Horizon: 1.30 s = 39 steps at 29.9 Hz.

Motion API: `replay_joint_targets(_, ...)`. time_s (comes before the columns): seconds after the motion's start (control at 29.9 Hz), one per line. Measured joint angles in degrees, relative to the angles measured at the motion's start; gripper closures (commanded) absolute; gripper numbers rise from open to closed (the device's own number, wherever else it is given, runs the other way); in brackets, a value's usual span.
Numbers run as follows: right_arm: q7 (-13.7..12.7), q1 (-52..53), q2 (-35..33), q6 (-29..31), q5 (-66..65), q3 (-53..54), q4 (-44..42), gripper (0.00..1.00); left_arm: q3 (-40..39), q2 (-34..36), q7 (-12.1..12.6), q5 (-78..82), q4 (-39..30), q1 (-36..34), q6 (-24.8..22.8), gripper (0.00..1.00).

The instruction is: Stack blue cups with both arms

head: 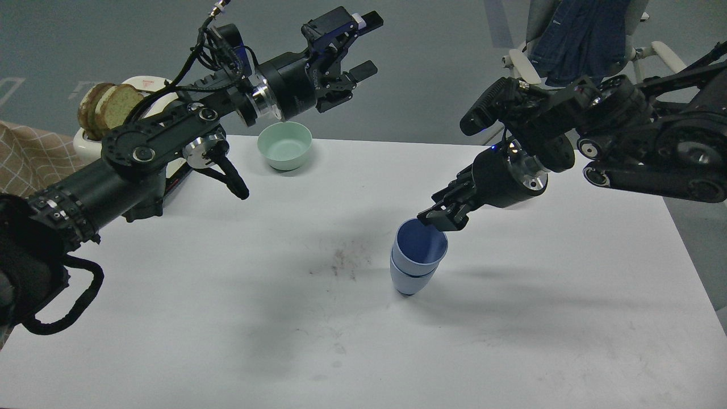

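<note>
White table (227,341) fills the near view, scuffed with dark marks near its middle. Left arm (130,165) crosses its left side, and the left gripper (363,48) is raised beyond the far edge, fingers spread and holding nothing. Right arm (636,136) reaches in from the right; the right gripper (440,218) sits at the rim of the blue cups (416,258), but whether it clamps the rim cannot be told. One cup is nested inside the other, standing upright just right of the table's middle, nothing else in them. Mint-green bowl (284,145) stands at the far edge, looking empty, below the left gripper. Bread slices (108,108) stick up from a white toaster (91,145) far left. No writing is readable.
</note>
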Motion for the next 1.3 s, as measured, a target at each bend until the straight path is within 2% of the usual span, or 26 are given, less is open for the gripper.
replay_joint_targets(0.2,0.12,2.05,-4.41,0.0,5.16,0.79,-1.27,0.06,-0.08,0.08,0.0,0.0,0.0,-0.13,0.0,0.05)
replay_joint_targets(0.43,0.18,-0.81,-16.61,-0.03,20.11,9.67,-5.82,0.04,-0.22,-0.3,0.05,-0.83,3.49,0.03,0.33,0.05)
replay_joint_targets(0.57,0.92,-10.97,-22.71,-0.04,30.59,21.77,-8.23,0.02,-1.93,-0.62,-0.04,-1.48,6.29,0.39,0.38,0.02)
replay_joint_targets(0.67,1.78,-21.73,-23.9,-0.06,36.22,33.34,-10.76,0.01,-5.19,-1.97,-0.46,-3.74,8.37,1.48,0.42,0.02)
replay_joint_targets(0.8,2.19,-34.47,-21.84,-0.11,42.11,47.47,-15.89,0.0,-8.04,-4.34,-0.4,-7.36,10.82,4.65,0.4,0.02)
replay_joint_targets(0.94,2.73,-43.9,-15.84,0.6,48.44,59.2,-22.26,0.0,-9.81,-5.2,-0.03,-10.34,12.17,6.38,-0.13,0.02)
replay_joint_targets(1.1,3.18,-49.83,-8.47,2.7,50.39,66.08,-29.04,0.0,-10.34,-6.04,0.84,-12.81,14.27,9.72,-1.4,0.02)
replay_joint_targets(1.3,3.26,-53.48,-0.75,6.14,54.13,69.64,-37.45,0.0,-10.39,-8.85,0.95,-13.21,21.42,11.38,-2.74,0.02)
